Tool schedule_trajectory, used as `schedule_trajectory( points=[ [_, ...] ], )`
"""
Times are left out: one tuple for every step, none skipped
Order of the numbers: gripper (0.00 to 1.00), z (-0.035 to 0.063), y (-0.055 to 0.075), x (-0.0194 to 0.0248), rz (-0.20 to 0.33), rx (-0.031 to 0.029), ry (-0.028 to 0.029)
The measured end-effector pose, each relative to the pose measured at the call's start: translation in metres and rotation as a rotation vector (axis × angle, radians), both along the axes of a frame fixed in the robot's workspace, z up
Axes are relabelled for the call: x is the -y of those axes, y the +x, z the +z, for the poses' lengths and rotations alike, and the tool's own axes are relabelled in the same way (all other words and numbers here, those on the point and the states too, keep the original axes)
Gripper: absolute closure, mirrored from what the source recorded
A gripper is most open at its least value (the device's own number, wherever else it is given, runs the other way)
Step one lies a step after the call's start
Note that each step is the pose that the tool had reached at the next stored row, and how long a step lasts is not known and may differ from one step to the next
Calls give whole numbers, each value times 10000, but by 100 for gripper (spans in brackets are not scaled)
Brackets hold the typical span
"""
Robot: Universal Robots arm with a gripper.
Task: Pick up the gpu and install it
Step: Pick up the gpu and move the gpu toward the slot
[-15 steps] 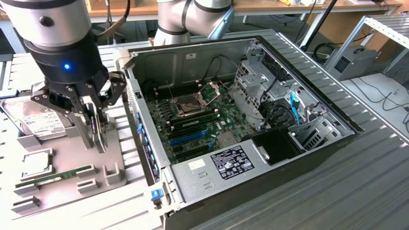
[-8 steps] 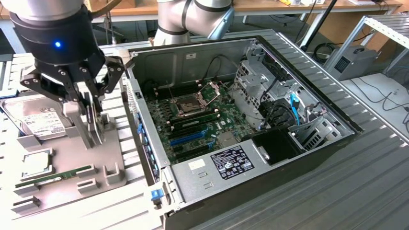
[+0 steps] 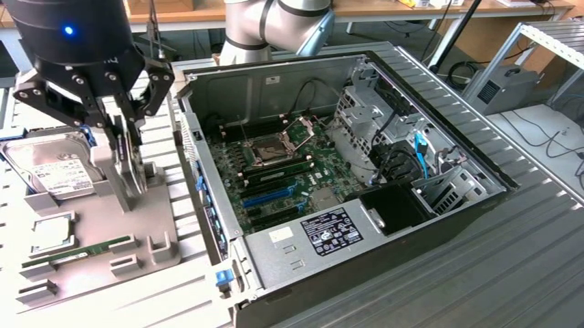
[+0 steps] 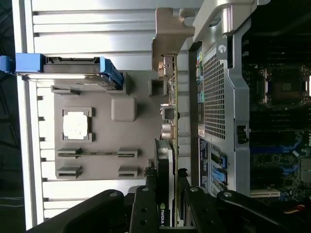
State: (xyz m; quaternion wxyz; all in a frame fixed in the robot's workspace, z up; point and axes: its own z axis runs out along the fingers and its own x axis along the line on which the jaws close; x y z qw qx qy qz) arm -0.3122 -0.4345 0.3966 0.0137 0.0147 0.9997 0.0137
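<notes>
Gripper (image 3: 125, 160) pinches gpu (image 3: 133, 181) btwn its fingers (card upright, on edge), right below the wrist. Card's lower edge meets grey holder (image 3: 137, 273). Open PC case (image 3: 365, 171) just beside gripper.

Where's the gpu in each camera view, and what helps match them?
Exterior view: the gpu stands on edge in the grey holder at the exterior view's left, beside the computer case.
Wrist view: the gpu is edge-on at the grey holder's edge beside the computer case.
Shared landmark: the silver square chip in the holder.
</notes>
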Motion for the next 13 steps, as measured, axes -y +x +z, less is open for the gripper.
schedule_trajectory(
  points=[
    [73,31,0,-1,0,0,-2],
    [73,67,0,-2,0,-1,-7],
    [73,97,0,-2,0,-1,-11],
    [73,125,0,-3,0,0,-14],
    [73,153,0,-3,0,0,-17],
    [73,176,0,-4,0,0,-21],
    [73,203,0,-4,0,-1,-24],
    [73,233,0,-5,0,-1,-27],
    [73,253,0,-5,0,0,-29],
    [73,269,0,-5,0,0,-29],
    [73,283,0,-5,0,1,-30],
    [73,293,0,-5,0,1,-31],
    [73,303,0,-6,0,0,-32]
  ],
)
